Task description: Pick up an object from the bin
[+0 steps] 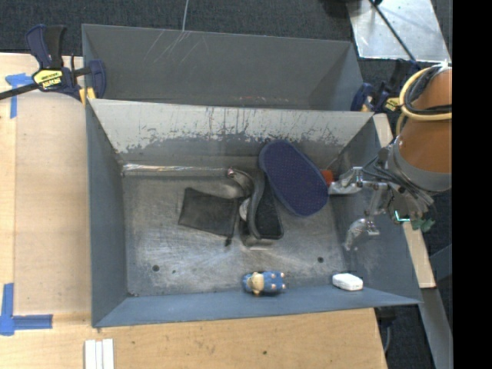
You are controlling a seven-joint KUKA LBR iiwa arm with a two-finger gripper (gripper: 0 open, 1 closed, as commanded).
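My pincer [350,208] hangs spread and empty at 3 o'clock in the grey metal bin [108,206], just beside one dark blue oval pad [292,179]; I count one white oval block [347,282] at 5 and one blue-yellow toy [264,282] at 6.

No legible text, label, brand, number or sign on the bin [223,71] walls or on its contents.

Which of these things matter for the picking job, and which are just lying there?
In the job: gripper, empty, by the bin's right wall in this view; grey bin; the nearest candidates, blue oval pad and white block.
Lying about for now: dark cloth; black thing beside it; small blue and yellow toy.
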